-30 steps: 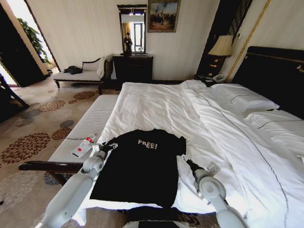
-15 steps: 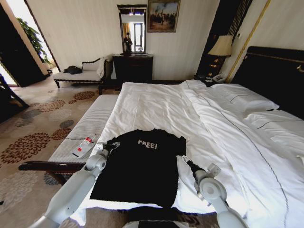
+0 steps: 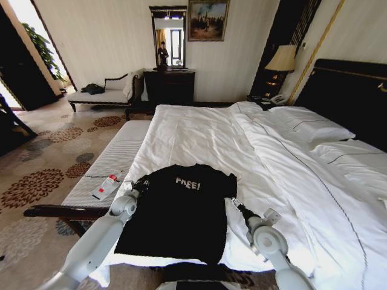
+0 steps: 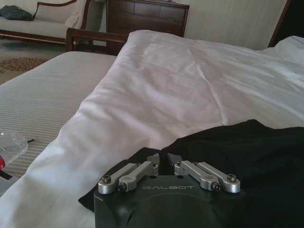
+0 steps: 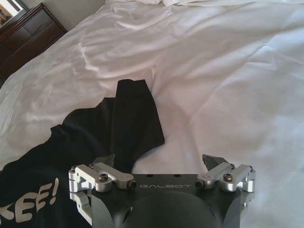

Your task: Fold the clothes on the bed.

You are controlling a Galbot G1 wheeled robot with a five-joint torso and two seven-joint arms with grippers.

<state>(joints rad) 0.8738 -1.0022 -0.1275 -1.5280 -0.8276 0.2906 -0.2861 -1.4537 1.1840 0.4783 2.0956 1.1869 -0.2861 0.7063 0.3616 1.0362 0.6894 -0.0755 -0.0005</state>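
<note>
- The black T-shirt is lying flat near the foot of the big white bed, with its white "FREE!" letters facing up. It is not folded at all yet.
- From where I am standing behind the robot, the left gripper is sitting at about ten o'clock from the middle of the shirt, right on the left sleeve.
- Over the last second it has been creeping in from the edge of the bed toward that sleeve.
- In the left wrist view the left gripper is showing its two fingers nearly pressed together, with their tips at the black cloth. I think it is pinching the sleeve, but I cannot tell for sure.
- The right gripper is waiting at about three o'clock from the shirt's middle, by the right sleeve, and it has hardly been moving.
- In the right wrist view the right gripper is spread wide and holding nothing. One finger is resting over the sleeve and the other over the white sheet.
- So both sides are getting ready at the sleeves, and I think the first fold is about to start.
- A small bottle is lying on the striped bench at nine o'clock, well away from the shirt.
</note>
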